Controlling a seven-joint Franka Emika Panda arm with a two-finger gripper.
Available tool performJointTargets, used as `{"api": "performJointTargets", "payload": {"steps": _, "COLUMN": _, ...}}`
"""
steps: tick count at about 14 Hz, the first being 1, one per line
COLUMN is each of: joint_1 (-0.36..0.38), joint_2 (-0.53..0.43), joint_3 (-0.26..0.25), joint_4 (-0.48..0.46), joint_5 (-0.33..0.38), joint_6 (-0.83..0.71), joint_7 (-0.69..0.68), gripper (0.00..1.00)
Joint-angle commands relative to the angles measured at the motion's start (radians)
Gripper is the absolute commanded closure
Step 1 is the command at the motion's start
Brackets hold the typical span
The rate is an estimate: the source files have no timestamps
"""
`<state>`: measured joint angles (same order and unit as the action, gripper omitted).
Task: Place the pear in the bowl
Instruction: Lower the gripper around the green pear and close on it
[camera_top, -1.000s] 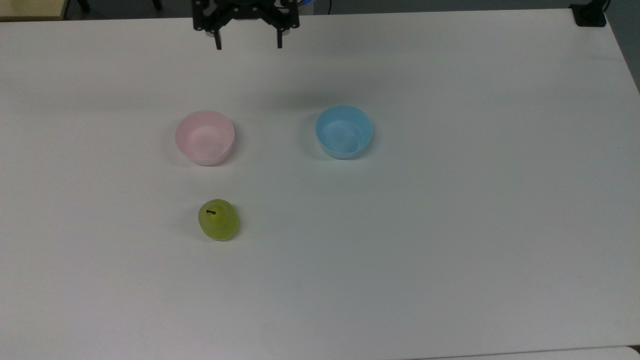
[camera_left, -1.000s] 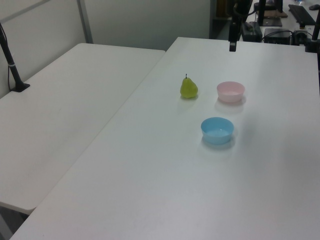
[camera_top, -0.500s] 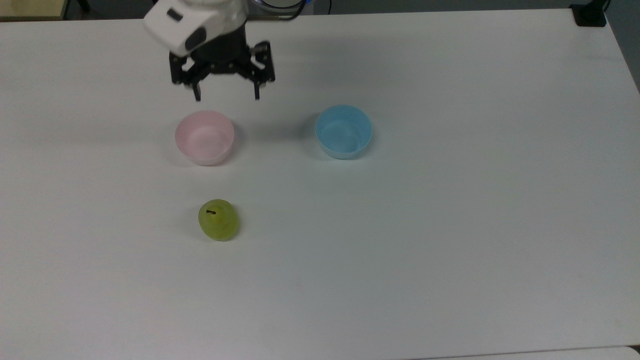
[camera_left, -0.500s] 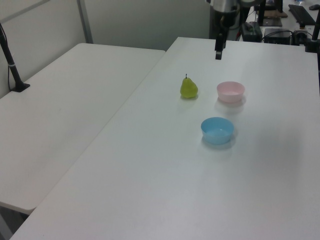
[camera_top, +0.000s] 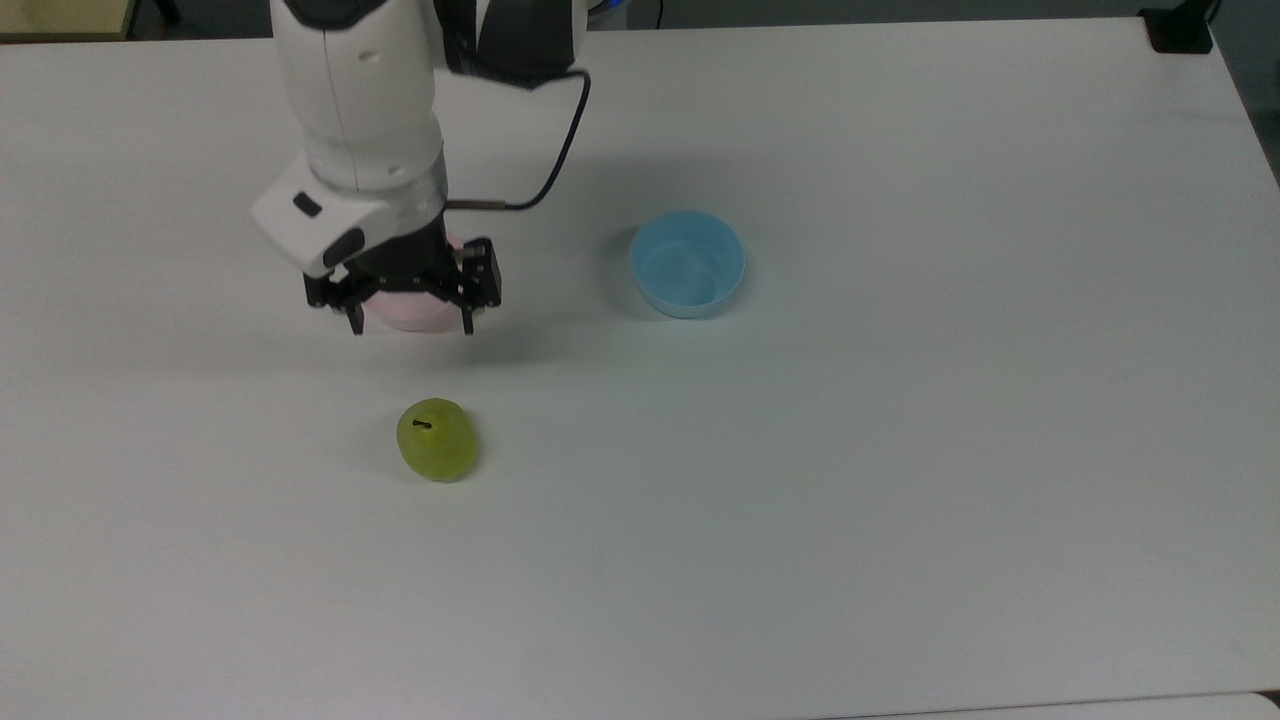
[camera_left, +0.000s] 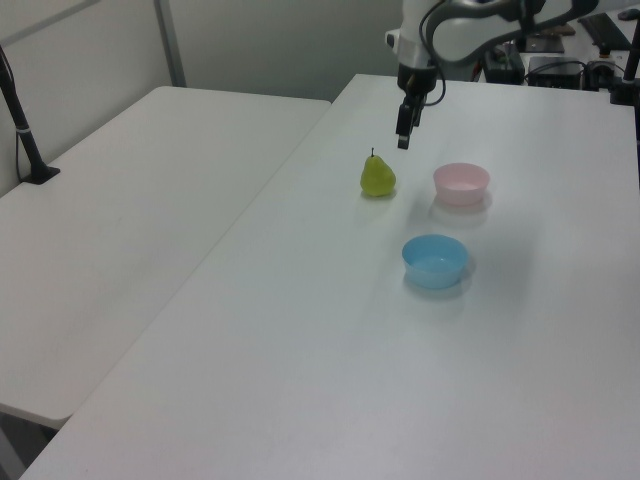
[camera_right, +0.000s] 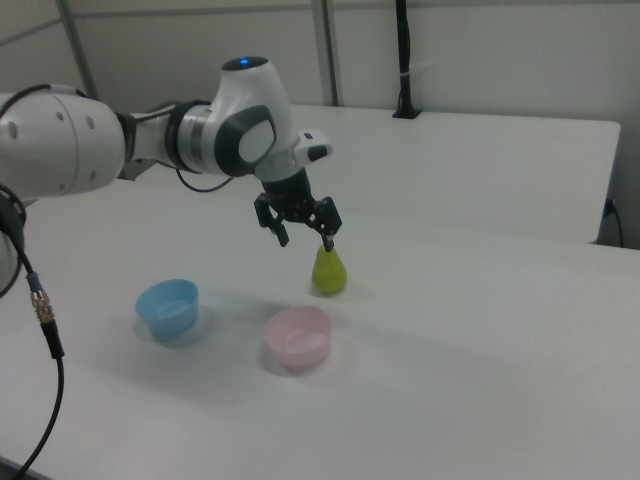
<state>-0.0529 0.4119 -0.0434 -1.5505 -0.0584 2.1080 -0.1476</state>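
Note:
The yellow-green pear (camera_top: 437, 440) stands upright on the white table (camera_top: 900, 450), stem up. My gripper (camera_top: 411, 328) hangs open and empty above the table, and in the top view it covers most of the pale pink bowl (camera_top: 405, 314). The left view puts the gripper (camera_left: 402, 140) above the pear (camera_left: 377, 177) and a little to its right, with the pink bowl (camera_left: 461, 183) further right. Seen from the right view, the gripper (camera_right: 305, 241) hovers just above the pear (camera_right: 329, 272), and the empty bowl (camera_right: 298, 336) sits nearer the camera.
A light blue bowl (camera_top: 688, 263) stands empty to the top view's right of the pink one. A black cable (camera_top: 555, 160) loops off the arm. A second white table (camera_left: 130, 200) adjoins on the left view's left, with a black clamp post (camera_left: 25, 130).
The arm has swept from the table's far edge toward the pear, passing over the pink bowl, and has come lower. The fingers stay open. The pear and both bowls have not moved.

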Motion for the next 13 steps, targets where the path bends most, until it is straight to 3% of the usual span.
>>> {"api": "performJointTargets", "payload": {"steps": 1, "joint_1": -0.001, "joint_2": 0.057, "joint_3": -0.006, "joint_4": 0.027, "joint_5": -0.004, "joint_6": 0.078, "joint_7": -0.021, "gripper": 0.00}}
{"api": "performJointTargets", "payload": {"steps": 12, "joint_1": 0.007, "joint_2": 0.200, "joint_3": -0.004, "joint_4": 0.026, "joint_5": -0.008, "joint_6": 0.322, "joint_7": -0.017, "gripper": 0.00}}
{"api": "performJointTargets", "payload": {"steps": 13, "joint_1": 0.007, "joint_2": 0.205, "joint_3": -0.004, "joint_4": 0.026, "joint_5": -0.009, "joint_6": 0.323, "joint_7": -0.020, "gripper": 0.12}}
